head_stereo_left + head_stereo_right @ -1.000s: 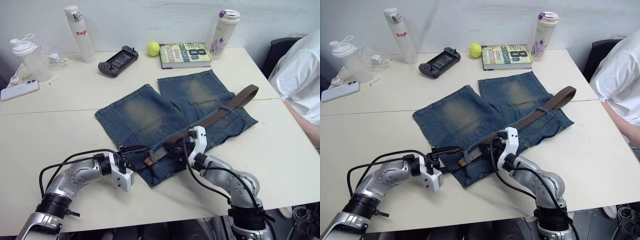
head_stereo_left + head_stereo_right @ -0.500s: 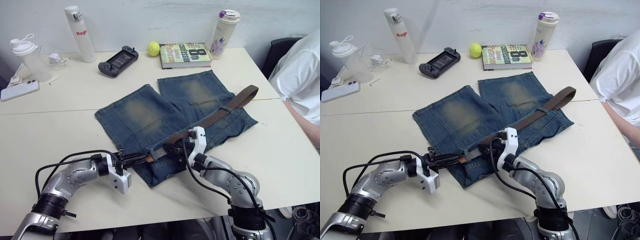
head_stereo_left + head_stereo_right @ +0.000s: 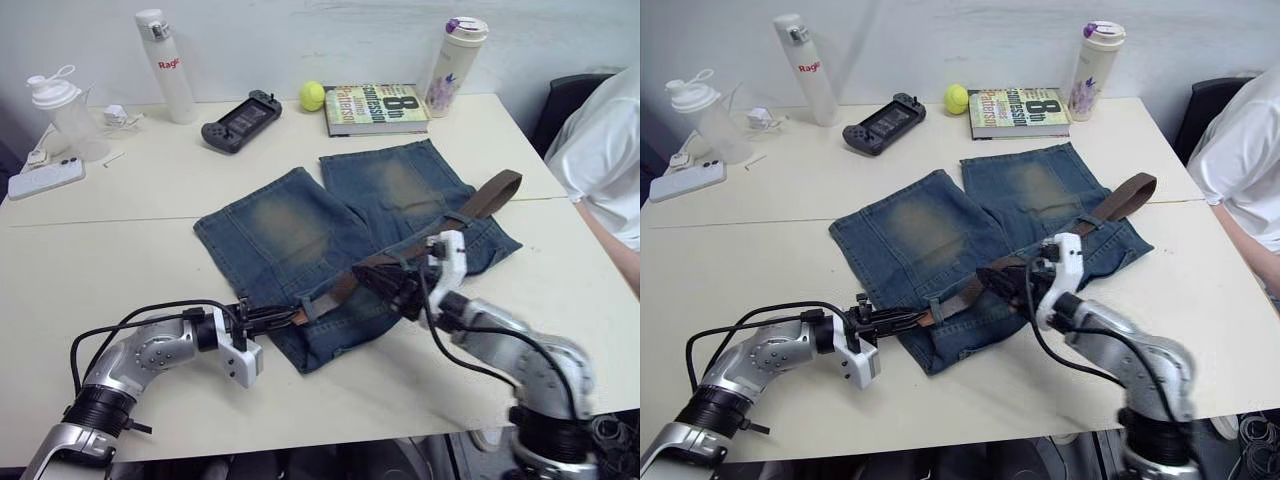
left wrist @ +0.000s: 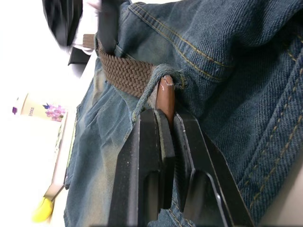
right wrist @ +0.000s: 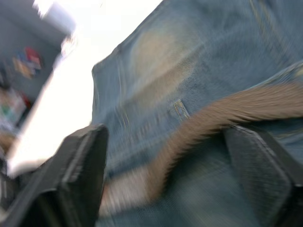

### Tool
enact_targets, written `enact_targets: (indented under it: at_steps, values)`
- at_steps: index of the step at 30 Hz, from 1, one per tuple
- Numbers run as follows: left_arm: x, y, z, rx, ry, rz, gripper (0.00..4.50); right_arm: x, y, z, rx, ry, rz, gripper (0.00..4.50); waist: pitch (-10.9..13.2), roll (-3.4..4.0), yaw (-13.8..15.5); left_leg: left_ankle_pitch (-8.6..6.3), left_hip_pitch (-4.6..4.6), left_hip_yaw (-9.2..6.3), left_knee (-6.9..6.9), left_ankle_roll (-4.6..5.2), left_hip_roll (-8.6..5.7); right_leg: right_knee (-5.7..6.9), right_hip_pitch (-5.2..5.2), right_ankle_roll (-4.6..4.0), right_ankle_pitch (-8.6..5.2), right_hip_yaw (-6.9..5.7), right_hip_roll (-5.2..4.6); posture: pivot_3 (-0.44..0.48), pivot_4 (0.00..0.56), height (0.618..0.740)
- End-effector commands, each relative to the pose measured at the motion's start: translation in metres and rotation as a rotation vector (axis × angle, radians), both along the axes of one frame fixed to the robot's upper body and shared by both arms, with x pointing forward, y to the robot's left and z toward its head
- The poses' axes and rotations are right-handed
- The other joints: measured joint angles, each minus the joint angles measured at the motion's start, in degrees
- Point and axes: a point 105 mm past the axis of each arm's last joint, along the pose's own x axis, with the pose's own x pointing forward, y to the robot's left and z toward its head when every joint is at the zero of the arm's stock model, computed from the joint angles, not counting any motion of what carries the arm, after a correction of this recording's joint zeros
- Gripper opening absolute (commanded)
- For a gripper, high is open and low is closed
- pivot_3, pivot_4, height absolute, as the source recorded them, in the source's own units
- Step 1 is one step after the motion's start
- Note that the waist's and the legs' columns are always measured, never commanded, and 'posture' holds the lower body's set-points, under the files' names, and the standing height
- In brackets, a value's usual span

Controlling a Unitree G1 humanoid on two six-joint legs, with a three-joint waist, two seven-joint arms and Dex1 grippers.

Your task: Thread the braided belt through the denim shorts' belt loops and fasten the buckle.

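Observation:
The denim shorts (image 3: 300,225) lie flat mid-table, waistband toward me. The braided belt (image 3: 440,230) runs along the waistband, and its far end (image 3: 497,188) trails off the shorts to the right. My left gripper (image 3: 280,318) is shut on the belt's smooth brown tip (image 4: 165,97), which pokes out of one of the belt loops (image 4: 147,94). My right gripper (image 3: 385,283) hovers open over the belt at mid-waistband, with one of its fingers (image 5: 71,175) on each side of the strap and clear of it. The buckle is hidden.
Along the table's back stand a white bottle (image 3: 160,65), a game controller (image 3: 240,120), a tennis ball (image 3: 311,95), a book (image 3: 375,105) and a tumbler (image 3: 455,55). A shaker bottle (image 3: 60,115) and phone (image 3: 45,178) sit far left. A person's white sleeve (image 3: 600,150) is at the right edge.
My left gripper shut on the belt tip. My right gripper opened, let go of the belt and moved right along the waistband. The camera shifted slightly.

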Motion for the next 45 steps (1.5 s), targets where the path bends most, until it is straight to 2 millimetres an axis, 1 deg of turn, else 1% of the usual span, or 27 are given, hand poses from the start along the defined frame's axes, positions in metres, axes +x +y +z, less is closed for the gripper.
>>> enact_targets:
  at_steps: [1, 4, 5, 6, 7, 9, 12, 13, 16, 18, 20, 23, 26, 28, 30, 33, 34, 35, 37, 38, 39, 40, 42, 45]
  values:
    - [-0.003, 0.001, -0.004, 0.012, 0.012, -0.006, 0.00, -0.014, 0.004, 0.004, -0.177, -0.128, 0.095, 3.93, 0.0, 0.05, -0.1, -0.03, 0.02, 0.01, 0.00, 0.06, 0.00, -0.04, -0.01, 0.00, 0.00, 0.01, 0.00, 0.000, 0.150, 0.740]
    - [-0.003, 0.001, -0.004, 0.010, 0.015, -0.006, 0.00, -0.005, -0.003, -0.007, -0.269, -0.153, 0.051, 3.93, 0.0, 0.03, -0.1, 0.00, 0.04, 0.00, 0.00, 0.01, 0.02, -0.03, -0.01, 0.00, 0.00, 0.01, 0.03, 0.000, 0.150, 0.740]
    - [-0.004, 0.001, -0.004, 0.009, 0.015, -0.006, 0.00, -0.002, -0.004, -0.010, -0.285, -0.159, 0.043, 3.44, 0.0, 0.03, -0.1, 0.04, 0.04, 0.01, 0.01, -0.04, 0.01, -0.03, -0.02, 0.00, 0.00, 0.01, 0.03, 0.000, 0.150, 0.740]
    - [-0.004, 0.001, -0.004, 0.009, 0.015, -0.005, 0.00, -0.002, -0.004, -0.014, -0.301, -0.161, 0.044, 3.18, 0.0, 0.03, 0.0, 0.08, 0.04, 0.00, 0.02, -0.12, 0.01, -0.03, -0.02, 0.00, 0.00, 0.01, 0.03, 0.000, 0.150, 0.740]
    - [-0.004, 0.001, -0.004, 0.008, 0.015, -0.005, 0.00, -0.001, -0.003, -0.018, -0.320, -0.164, 0.044, 2.78, 0.0, 0.03, 0.0, 0.10, 0.04, 0.01, 0.02, -0.15, 0.01, -0.03, -0.01, 0.00, 0.00, 0.01, 0.03, 0.000, 0.150, 0.740]
    - [-0.004, 0.001, -0.003, 0.006, 0.014, -0.004, 0.00, 0.001, -0.004, -0.026, -0.367, -0.162, 0.042, 1.76, 0.0, 0.03, 0.1, 0.10, 0.03, 0.01, 0.07, -0.15, 0.00, -0.02, 0.00, 0.00, 0.00, 0.01, 0.01, 0.000, 0.150, 0.740]
    - [-0.004, 0.001, -0.003, 0.003, 0.012, -0.002, 0.00, 0.002, -0.005, -0.043, -0.448, -0.149, 0.041, 0.41, 0.0, 0.03, 0.1, 0.10, 0.02, 0.04, 0.10, -0.14, 0.00, -0.01, 0.00, 0.00, 0.00, 0.03, 0.00, 0.000, 0.150, 0.740]
    - [-0.004, 0.001, -0.002, 0.002, 0.011, -0.002, 0.00, 0.004, -0.008, -0.053, -0.489, -0.130, 0.028, 0.02, 0.0, 0.03, 0.1, 0.10, 0.02, 0.04, 0.11, -0.15, 0.00, -0.01, 0.00, 0.00, 0.00, 0.03, 0.01, 0.000, 0.150, 0.740]
    - [-0.005, 0.001, -0.001, -0.006, 0.008, -0.002, 0.00, 0.004, -0.015, -0.087, -0.592, -0.019, 0.006, 0.02, 0.0, 0.03, 0.0, 0.10, 0.04, 0.03, 0.11, -0.15, 0.00, -0.01, 0.01, 0.00, 0.00, 0.03, 0.00, 0.000, 0.150, 0.740]
    - [-0.007, 0.003, -0.001, -0.009, 0.011, -0.003, 0.00, 0.000, -0.013, -0.100, -0.590, 0.060, 0.013, 0.02, -0.1, -0.15, 0.0, 0.10, 0.12, 0.04, 0.12, -0.15, 0.02, 0.01, 0.07, 0.00, 0.00, 0.02, 0.01, 0.000, 0.150, 0.740]
    - [-0.009, 0.006, -0.002, -0.007, 0.018, -0.003, 0.00, -0.003, -0.009, -0.104, -0.569, 0.108, 0.022, 0.02, -0.3, -0.34, -0.1, 0.10, 0.19, 0.02, 0.12, -0.15, 0.04, 0.03, 0.13, 0.00, 0.00, 0.01, 0.02, 0.000, 0.150, 0.740]
    - [-0.016, 0.016, -0.002, 0.009, 0.024, -0.013, 0.00, -0.004, -0.006, -0.105, -0.556, 0.133, 0.034, 0.02, -0.4, -0.57, -0.3, 0.08, 0.27, 0.01, 0.08, -0.13, 0.07, 0.05, 0.18, 0.00, 0.00, -0.02, 0.02, 0.000, 0.150, 0.740]
    - [-0.023, 0.044, -0.006, 0.083, 0.037, -0.009, 0.00, -0.005, -0.006, -0.107, -0.566, 0.143, 0.045, 0.02, -0.5, -0.60, -0.4, 0.05, 0.32, 0.01, 0.04, -0.10, 0.08, 0.07, 0.19, 0.00, 0.00, -0.03, 0.02, 0.000, 0.150, 0.740]
    - [-0.026, 0.077, -0.010, 0.168, 0.061, 0.025, 0.00, -0.004, -0.005, -0.108, -0.562, 0.145, 0.049, 0.02, -0.5, -0.59, -0.4, 0.02, 0.33, 0.02, -0.01, -0.07, 0.11, 0.05, 0.17, 0.00, 0.00, -0.05, 0.02, 0.000, 0.150, 0.740]
    - [-0.030, 0.109, -0.009, 0.228, 0.081, 0.067, 0.00, -0.002, -0.004, -0.108, -0.561, 0.145, 0.050, 0.02, -0.5, -0.67, -0.4, -0.02, 0.42, 0.03, -0.07, -0.02, 0.13, 0.04, 0.17, -0.01, 0.00, -0.09, 0.01, 0.000, 0.150, 0.740]
    - [-0.040, 0.151, -0.009, 0.329, 0.120, 0.128, 0.00, 0.001, -0.003, -0.107, -0.556, 0.141, 0.043, 0.02, -0.6, -0.82, -0.4, -0.04, 0.55, 0.12, -0.23, -0.01, 0.13, 0.02, 0.21, -0.03, -0.01, -0.15, -0.03, 0.000, 0.150, 0.740]
    - [-0.042, 0.168, -0.009, 0.378, 0.147, 0.176, 0.00, 0.002, -0.002, -0.107, -0.555, 0.140, 0.042, 0.02, -0.7, -0.93, -0.4, -0.04, 0.58, 0.14, -0.27, -0.01, 0.13, 0.03, 0.21, -0.04, -0.02, -0.17, -0.04, 0.000, 0.150, 0.740]
    - [-0.045, 0.180, -0.009, 0.407, 0.165, 0.208, 0.00, 0.002, -0.002, -0.107, -0.554, 0.139, 0.042, 0.02, -0.7, -0.98, -0.4, -0.05, 0.61, 0.17, -0.31, -0.02, 0.14, 0.02, 0.21, -0.05, -0.02, -0.20, -0.05, 0.000, 0.150, 0.740]
    - [-0.044, 0.225, -0.009, 0.524, 0.208, 0.413, 0.00, 0.003, -0.001, -0.106, -0.552, 0.137, 0.042, 0.02, -0.8, -1.13, -0.4, -0.06, 0.71, 0.24, -0.40, -0.02, 0.15, 0.06, 0.20, -0.08, -0.04, -0.20, -0.07, 0.000, 0.150, 0.740]
    - [-0.045, 0.240, -0.009, 0.575, 0.202, 0.472, 0.00, 0.004, 0.000, -0.106, -0.551, 0.135, 0.041, 0.02, -0.9, -1.31, -0.4, -0.08, 0.72, 0.26, -0.41, -0.04, 0.17, 0.04, 0.20, -0.15, -0.08, -0.21, -0.06, 0.000, 0.150, 0.740]
    - [-0.046, 0.261, -0.007, 0.648, 0.182, 0.553, 0.00, 0.004, 0.000, -0.106, -0.550, 0.134, 0.042, 0.02, -1.0, -1.39, -0.4, -0.11, 0.77, 0.25, -0.42, -0.06, 0.19, 0.12, 0.20, -0.17, -0.09, -0.23, -0.05, 0.000, 0.150, 0.740]
    - [-0.047, 0.274, -0.006, 0.701, 0.158, 0.593, 0.00, 0.005, 0.001, -0.106, -0.551, 0.132, 0.042, 0.02, -1.0, -1.41, -0.3, -0.13, 0.79, 0.26, -0.43, -0.07, 0.20, 0.11, 0.21, -0.17, -0.09, -0.23, -0.05, 0.000, 0.150, 0.740]
    - [-0.050, 0.292, -0.003, 0.785, 0.111, 0.628, 0.00, 0.006, 0.001, -0.105, -0.552, 0.129, 0.045, 0.02, -1.0, -1.41, -0.4, -0.17, 0.84, 0.30, -0.44, -0.06, 0.20, 0.12, 0.24, -0.17, -0.09, -0.22, -0.06, 0.000, 0.150, 0.740]
    - [-0.052, 0.304, -0.004, 0.855, 0.063, 0.623, 0.00, 0.007, 0.003, -0.104, -0.551, 0.123, 0.048, 0.02, -1.0, -1.36, -0.3, -0.18, 0.91, 0.40, -0.47, -0.08, 0.20, 0.20, 0.19, -0.17, -0.10, -0.23, -0.06, 0.000, 0.150, 0.740]
